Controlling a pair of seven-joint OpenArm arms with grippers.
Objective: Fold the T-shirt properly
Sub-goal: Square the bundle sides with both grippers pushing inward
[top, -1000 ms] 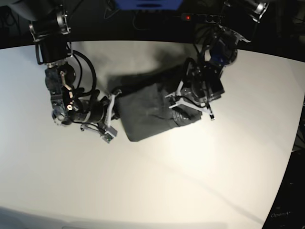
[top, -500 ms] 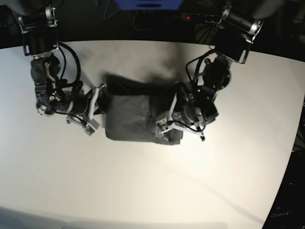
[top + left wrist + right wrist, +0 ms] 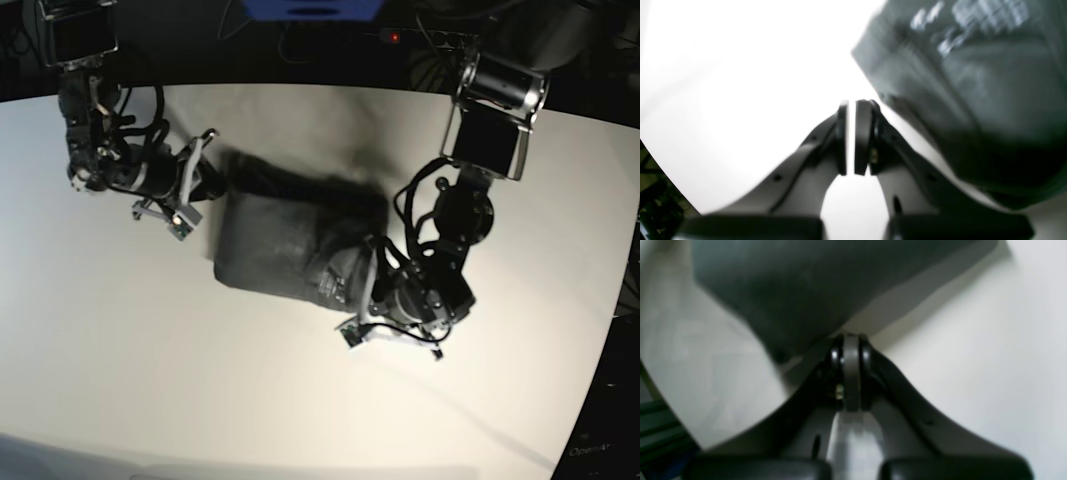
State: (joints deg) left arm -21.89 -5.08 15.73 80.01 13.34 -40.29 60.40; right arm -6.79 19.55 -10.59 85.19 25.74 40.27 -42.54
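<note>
The dark grey T-shirt (image 3: 285, 240) lies folded into a rough rectangle on the white table (image 3: 150, 380). My right gripper (image 3: 205, 172) is at the shirt's upper left corner. In the right wrist view it (image 3: 851, 343) is shut, its tips at the edge of the T-shirt (image 3: 800, 283); whether cloth is pinched does not show. My left gripper (image 3: 358, 305) sits at the shirt's lower right corner. In the left wrist view it (image 3: 850, 110) is shut to a hairline slit with nothing in it, just left of the T-shirt (image 3: 990, 83).
The table's curved back edge (image 3: 320, 86) borders a dark area with cables and a power strip (image 3: 420, 37) showing a red light. Bare white tabletop stretches in front of the shirt and to the right (image 3: 560, 250).
The shirt has slid left and turned. My right gripper moved toward the table's back left. My left gripper swung toward the front, coming off the shirt's right end.
</note>
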